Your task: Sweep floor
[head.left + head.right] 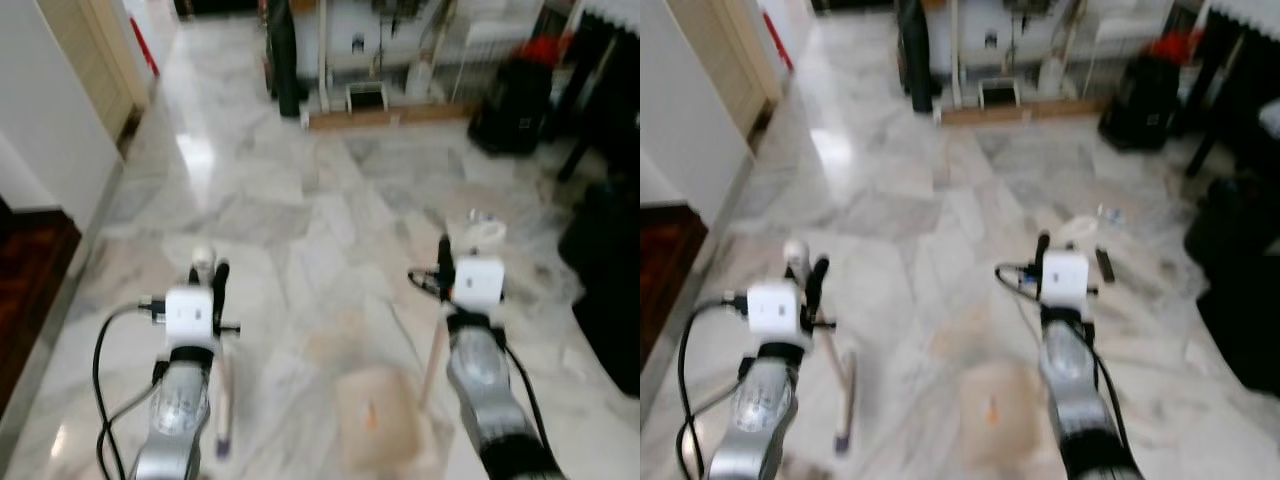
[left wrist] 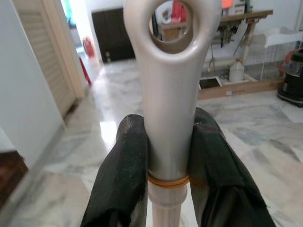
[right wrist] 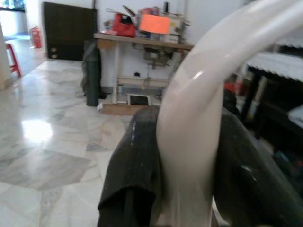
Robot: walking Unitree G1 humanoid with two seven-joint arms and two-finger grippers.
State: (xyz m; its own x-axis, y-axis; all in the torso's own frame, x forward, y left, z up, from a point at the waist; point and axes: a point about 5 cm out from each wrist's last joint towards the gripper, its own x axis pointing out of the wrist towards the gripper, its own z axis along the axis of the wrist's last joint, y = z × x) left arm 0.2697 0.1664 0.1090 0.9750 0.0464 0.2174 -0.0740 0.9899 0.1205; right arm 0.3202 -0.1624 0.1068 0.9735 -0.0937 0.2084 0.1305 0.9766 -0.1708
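Observation:
My left gripper (image 1: 209,276) is shut on the top of a cream broom handle (image 1: 203,257). Its stick (image 1: 224,395) slants down toward the floor beside my left arm. In the left wrist view the black fingers (image 2: 122,179) clamp the handle (image 2: 168,90) just below its hanging ring. My right gripper (image 1: 446,262) is shut on the curved cream handle (image 3: 196,118) of a dustpan. The beige pan (image 1: 385,418) rests low between my arms on its thin pole (image 1: 435,352). Both head views are blurred.
Marble floor (image 1: 300,200) stretches ahead. A black bag (image 1: 515,105) and a table with clutter (image 1: 370,60) stand at the back. Dark furniture (image 1: 610,290) lines the right. A door (image 1: 95,60) and a dark wooden step (image 1: 25,290) lie left. Small litter (image 1: 481,216) sits ahead right.

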